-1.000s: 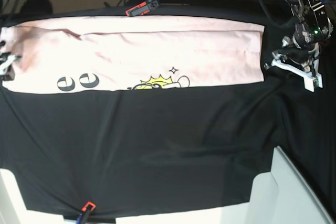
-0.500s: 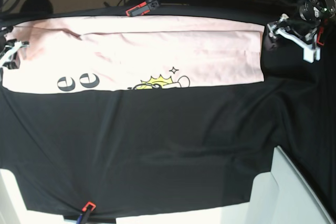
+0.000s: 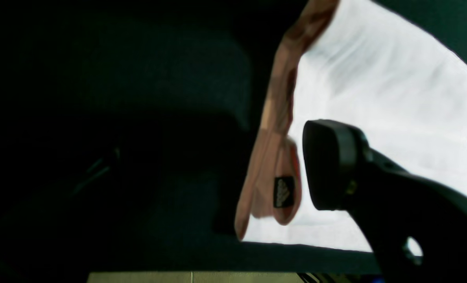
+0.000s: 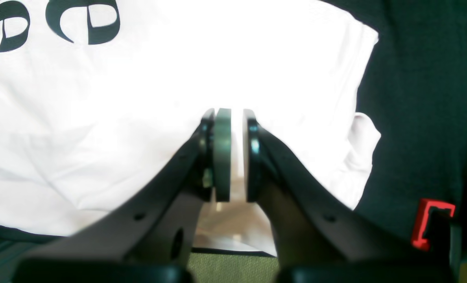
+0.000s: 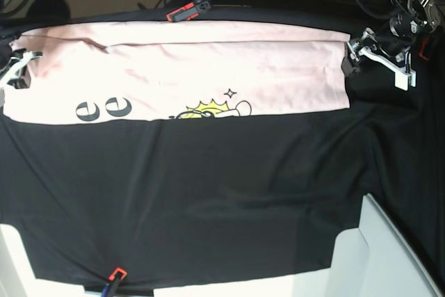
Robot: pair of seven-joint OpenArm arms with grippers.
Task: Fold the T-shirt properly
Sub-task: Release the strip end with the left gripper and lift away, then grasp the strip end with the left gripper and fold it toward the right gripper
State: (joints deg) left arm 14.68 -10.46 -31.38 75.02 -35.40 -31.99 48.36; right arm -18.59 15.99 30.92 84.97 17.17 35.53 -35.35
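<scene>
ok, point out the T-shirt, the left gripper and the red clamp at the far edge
T-shirt [image 5: 208,67], base view, plain middle panel.
left gripper [image 5: 350,55], base view, between the fingertips.
red clamp [image 5: 183,12], base view, red jaw end.

Base view looked straight down from high up. Wrist views sat close above T-shirt [image 5: 188,71] ends: left at 3 o'clock, right at 9. Shirt shared by all.

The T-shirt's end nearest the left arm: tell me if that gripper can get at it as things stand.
Probably yes. The left gripper is open right at the T-shirt end, with only black cloth beside it and nothing in the way.
</scene>
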